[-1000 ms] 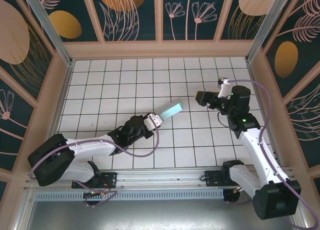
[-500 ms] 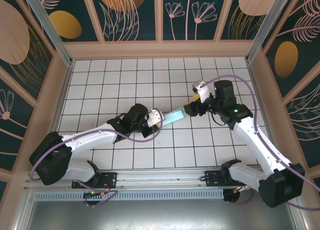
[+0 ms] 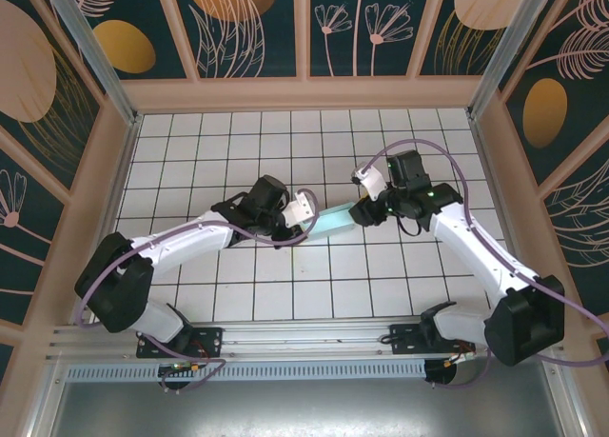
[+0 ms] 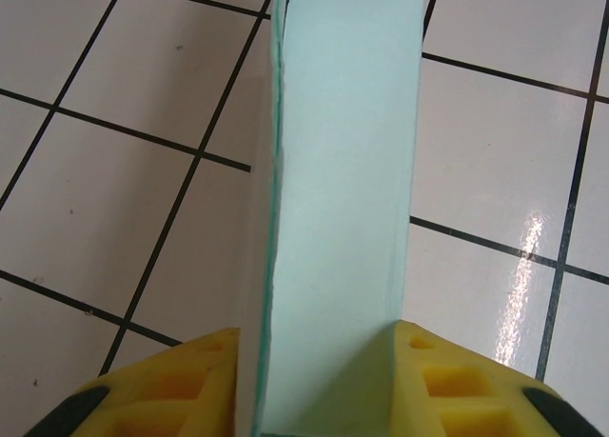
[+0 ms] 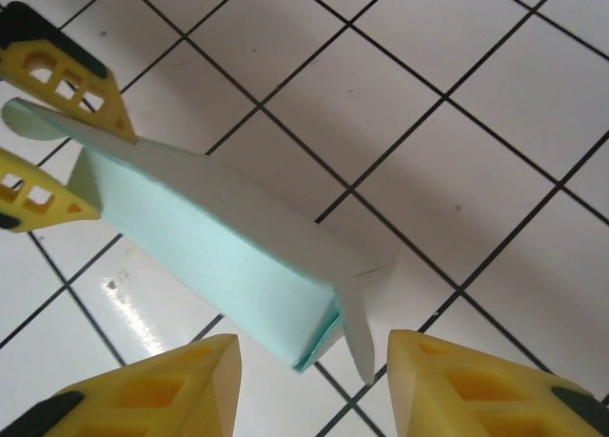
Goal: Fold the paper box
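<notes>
The paper box (image 3: pixel 335 220) is a pale mint, long, narrow folded piece held above the tiled floor between the two arms. My left gripper (image 3: pixel 306 211) is shut on its near end, and the yellow fingers (image 4: pixel 447 385) press both sides of the card (image 4: pixel 338 199). My right gripper (image 3: pixel 363 211) is open at the other end. In the right wrist view the box (image 5: pixel 219 237) runs from the left gripper's fingers (image 5: pixel 71 70) down to the gap of the right gripper (image 5: pixel 314 366), where a loose flap (image 5: pixel 360 327) hangs between the spread fingers without touching them.
A white tiled floor (image 3: pixel 238 151) lies under both arms, enclosed by wooden frame walls (image 3: pixel 304 92) with dark patterned panels. A purple cable (image 3: pixel 419 151) loops over the right arm. The arm bases stand on the rail (image 3: pixel 304 337) at the near edge.
The right arm has swung left and down until its open jaws bracket the box's far end. The left arm has held the box nearly in place.
</notes>
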Robot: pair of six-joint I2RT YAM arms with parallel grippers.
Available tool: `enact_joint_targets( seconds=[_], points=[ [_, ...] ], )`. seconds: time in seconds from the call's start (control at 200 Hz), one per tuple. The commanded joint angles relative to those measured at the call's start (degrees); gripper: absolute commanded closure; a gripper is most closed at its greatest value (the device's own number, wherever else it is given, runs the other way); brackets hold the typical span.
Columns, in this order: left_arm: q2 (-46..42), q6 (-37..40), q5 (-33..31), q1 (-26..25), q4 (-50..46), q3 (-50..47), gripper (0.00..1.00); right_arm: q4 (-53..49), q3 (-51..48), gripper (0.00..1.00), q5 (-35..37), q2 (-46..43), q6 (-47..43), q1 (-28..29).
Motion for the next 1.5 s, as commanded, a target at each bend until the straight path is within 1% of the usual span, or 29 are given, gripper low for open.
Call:
enact_joint_targets(
  seconds=[0.0,0.135,0.295,0.37,0.425,0.465,0.536,0.556,0.646,0.706,0.761,0.776,0.801,0.841,0.926,1.026,1.036,1.166,1.306,1.401,1.496],
  points=[
    [2.9,2.7,1.2,0.6,-6.5,0.2,0.75,-1.4,2.7,0.57,2.1,2.0,-1.2,-0.2],
    [3.6,3.2,1.9,0.8,-7.1,0.8,0.75,-1.3,2.8,0.57,2.3,4.1,-1.7,-0.7],
    [4.0,2.9,2.1,1.1,-6.7,0.6,0.76,-1.3,2.1,0.59,0.7,5.3,-1.7,-2.5],
    [4.4,2.9,2.0,1.4,-6.8,0.8,0.76,-1.5,1.8,0.66,0.7,5.6,-1.5,-2.8],
    [4.7,2.8,1.9,1.5,-6.5,0.9,0.76,-1.6,1.5,0.67,0.6,5.7,-1.4,-3.1],
    [5.0,2.8,2.0,1.6,-6.5,1.1,0.76,-1.7,1.5,0.7,0.4,5.9,-1.4,-3.1],
    [5.6,2.9,2.1,1.8,-6.5,1.3,0.76,-2.0,1.6,0.72,0.1,6.4,-1.4,-3.1],
    [5.8,2.9,2.1,1.8,-6.5,1.5,0.76,-2.0,1.6,0.74,0.0,6.6,-1.4,-3.1],
    [6.4,3.1,2.5,1.8,-6.5,1.6,0.76,-2.2,2.1,0.79,-0.2,7.4,-1.4,-3.1],
    [6.8,3.1,2.6,1.8,-6.4,1.6,0.76,-2.4,2.3,0.86,-0.6,7.8,-1.4,-3.1],
    [7.1,3.0,2.7,1.9,-6.4,1.7,0.76,-2.7,2.7,0.88,-1.0,8.2,-1.4,-3.0],
    [7.2,3.0,2.8,1.9,-6.4,1.7,0.76,-2.7,2.8,0.91,-1.1,8.3,-1.4,-3.1],
    [7.3,2.9,2.8,1.9,-6.4,1.6,0.76,-2.8,2.9,0.93,-1.3,8.5,-1.4,-3.1],
    [7.5,2.7,2.8,1.9,-6.4,1.8,0.76,-2.9,3.0,1.0,-1.4,8.6,-1.2,-3.1],
    [7.9,2.2,3.0,2.0,-6.3,1.8,0.76,-3.0,3.4,1.0,-1.7,8.8,-0.3,-3.0],
    [8.4,1.0,2.8,1.9,-5.3,1.8,0.74,-2.5,3.8,1.0,-1.0,8.8,3.1,-2.9],
    [8.5,0.9,2.8,2.0,-5.2,3.0,0.74,-2.4,3.8,1.0,-0.9,8.6,3.5,-2.9],
    [9.1,-1.0,1.9,2.0,-3.0,4.1,0.73,0.9,2.9,1.0,3.5,8.2,13.1,-2.8],
    [9.9,-3.5,1.5,1.9,-0.1,4.1,0.73,3.5,1.5,1.0,4.4,7.9,22.8,-2.3],
    [11.0,-5.2,0.6,2.0,0.1,4.7,0.72,5.3,-0.1,1.0,5.6,6.9,27.0,-2.1],
    [11.2,-5.2,0.8,2.0,0.2,4.7,0.72,7.4,-1.4,1.0,6.5,5.5,30.3,-1.9]
  ],
)
